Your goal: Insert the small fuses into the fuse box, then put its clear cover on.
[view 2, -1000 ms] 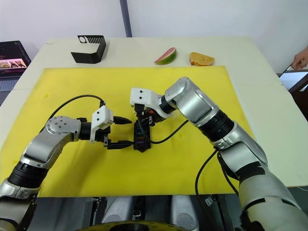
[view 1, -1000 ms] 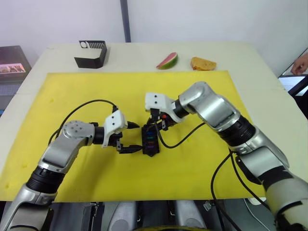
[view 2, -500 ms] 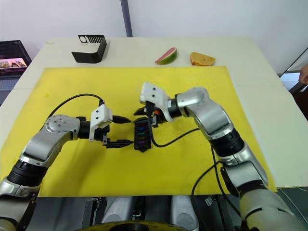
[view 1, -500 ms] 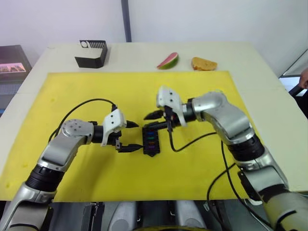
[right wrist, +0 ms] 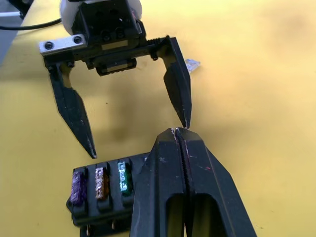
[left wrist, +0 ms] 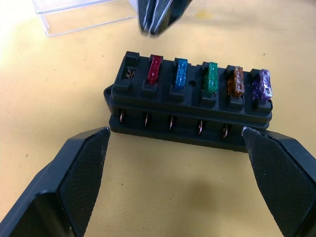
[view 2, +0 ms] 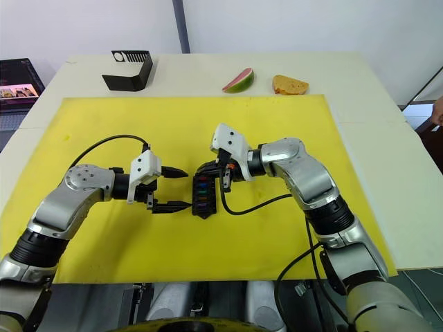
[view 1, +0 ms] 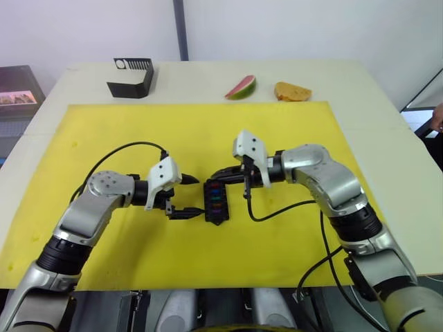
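Note:
The black fuse box point(left wrist: 190, 106) lies mid-mat on the yellow mat point(view 1: 104, 131). It holds red, blue, green, orange and purple small fuses point(left wrist: 210, 79) in a row, and the end slot beside the red one is empty. My left gripper point(view 1: 199, 197) is open, with a finger on either side of the box's long flank and not touching it. My right gripper point(view 1: 217, 174) is shut with nothing between its tips, and hovers over the box's far end. The clear cover point(left wrist: 84, 17) rests on the mat just beyond the box. A tiny pale piece point(right wrist: 192, 65) lies behind my left gripper.
A black bent bracket point(view 1: 131, 76) stands at the table's far left. A watermelon slice point(view 1: 240, 88) and a bread-like piece point(view 1: 292, 91) sit at the back. A person's hand point(view 1: 437, 117) shows at the right edge, and a screen point(view 1: 17, 90) stands off the left.
My right gripper swung from pointing down at the box's far end to pointing left above it, and its fingers closed. The left arm and the fuse box stayed put.

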`<state>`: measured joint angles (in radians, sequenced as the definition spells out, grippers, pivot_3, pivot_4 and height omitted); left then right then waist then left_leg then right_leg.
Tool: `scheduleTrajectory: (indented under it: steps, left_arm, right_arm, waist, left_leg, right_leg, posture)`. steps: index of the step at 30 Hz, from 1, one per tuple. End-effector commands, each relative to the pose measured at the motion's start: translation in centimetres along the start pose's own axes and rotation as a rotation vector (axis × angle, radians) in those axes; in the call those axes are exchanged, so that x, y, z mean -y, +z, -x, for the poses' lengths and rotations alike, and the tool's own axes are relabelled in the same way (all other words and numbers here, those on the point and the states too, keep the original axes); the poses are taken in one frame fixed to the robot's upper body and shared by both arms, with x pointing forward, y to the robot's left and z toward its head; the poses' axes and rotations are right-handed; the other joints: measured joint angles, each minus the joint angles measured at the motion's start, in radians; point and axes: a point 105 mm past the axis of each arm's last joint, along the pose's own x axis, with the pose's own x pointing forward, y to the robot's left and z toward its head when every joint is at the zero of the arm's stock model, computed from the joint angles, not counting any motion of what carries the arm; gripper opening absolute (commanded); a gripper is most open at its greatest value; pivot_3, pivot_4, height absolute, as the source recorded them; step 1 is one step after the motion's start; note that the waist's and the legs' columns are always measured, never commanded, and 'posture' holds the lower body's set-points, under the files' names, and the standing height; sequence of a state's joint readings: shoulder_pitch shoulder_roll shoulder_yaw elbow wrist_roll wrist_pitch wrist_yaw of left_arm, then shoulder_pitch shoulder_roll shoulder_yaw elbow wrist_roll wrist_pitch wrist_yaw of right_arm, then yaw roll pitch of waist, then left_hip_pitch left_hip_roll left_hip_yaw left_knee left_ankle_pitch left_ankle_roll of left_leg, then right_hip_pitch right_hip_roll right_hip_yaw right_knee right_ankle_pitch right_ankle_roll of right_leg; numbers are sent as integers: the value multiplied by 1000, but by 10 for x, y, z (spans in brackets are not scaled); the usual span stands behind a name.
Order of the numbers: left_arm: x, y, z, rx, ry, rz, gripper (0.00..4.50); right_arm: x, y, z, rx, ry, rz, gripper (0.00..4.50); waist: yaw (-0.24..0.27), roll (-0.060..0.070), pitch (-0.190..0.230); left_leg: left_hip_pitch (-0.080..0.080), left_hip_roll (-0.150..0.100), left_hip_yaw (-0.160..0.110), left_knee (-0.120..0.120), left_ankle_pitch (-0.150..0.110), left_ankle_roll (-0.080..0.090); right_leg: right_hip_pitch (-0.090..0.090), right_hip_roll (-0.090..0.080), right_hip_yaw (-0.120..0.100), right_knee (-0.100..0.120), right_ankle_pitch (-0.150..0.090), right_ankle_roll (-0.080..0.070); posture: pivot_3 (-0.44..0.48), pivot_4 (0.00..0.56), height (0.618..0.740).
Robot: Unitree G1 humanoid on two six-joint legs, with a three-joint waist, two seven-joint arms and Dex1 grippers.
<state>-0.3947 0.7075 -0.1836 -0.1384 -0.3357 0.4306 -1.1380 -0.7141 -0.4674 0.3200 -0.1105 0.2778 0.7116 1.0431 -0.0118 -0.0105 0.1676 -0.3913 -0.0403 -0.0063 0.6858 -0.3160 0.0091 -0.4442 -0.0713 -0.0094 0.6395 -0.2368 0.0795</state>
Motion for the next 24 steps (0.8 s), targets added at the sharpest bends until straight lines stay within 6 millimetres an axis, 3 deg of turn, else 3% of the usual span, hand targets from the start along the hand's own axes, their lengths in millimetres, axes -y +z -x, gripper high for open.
scheduleTrajectory:
  steps: [1,8,16,21,24]
  left_arm:
    - [-2,10,5,14,10,-38,4500]
    - [-3,13,7,23,14,-39,4500]
    - [-1,16,6,37,10,-51,4500]
    - [1,16,7,35,8,-58,4500]
    - [1,20,11,41,10,-67,4500]
  right_arm:
    - [-3,4,-1,8,15,20,38]
    - [-5,-7,-3,-23,32,1,38]
    - [2,-47,-9,-142,0,-6,38]
    - [0,-38,-7,-111,14,-9,38]
    - [-2,-8,-2,-15,31,-9,38]
  waist:
    - [0,0,0]
    - [0,0,0]
    - [0,0,0]
    - [1,0,0]
    - [1,0,0]
  left_leg:
    - [0,0,0,0,0,0]
    - [0,0,0,0,0,0]
    - [2,0,0,0,0,0]
    - [2,0,0,0,0,0]
    - [2,0,0,0,0,0]
  right_leg:
    - [0,0,0,0,0,0]
    - [0,0,0,0,0,0]
    - [2,0,0,0,0,0]
    - [2,0,0,0,0,0]
    - [2,0,0,0,0,0]
  posture:
    - [0,150,740]
    - [0,150,740]
    - [0,150,740]
    - [0,150,740]
    - [0,150,740]
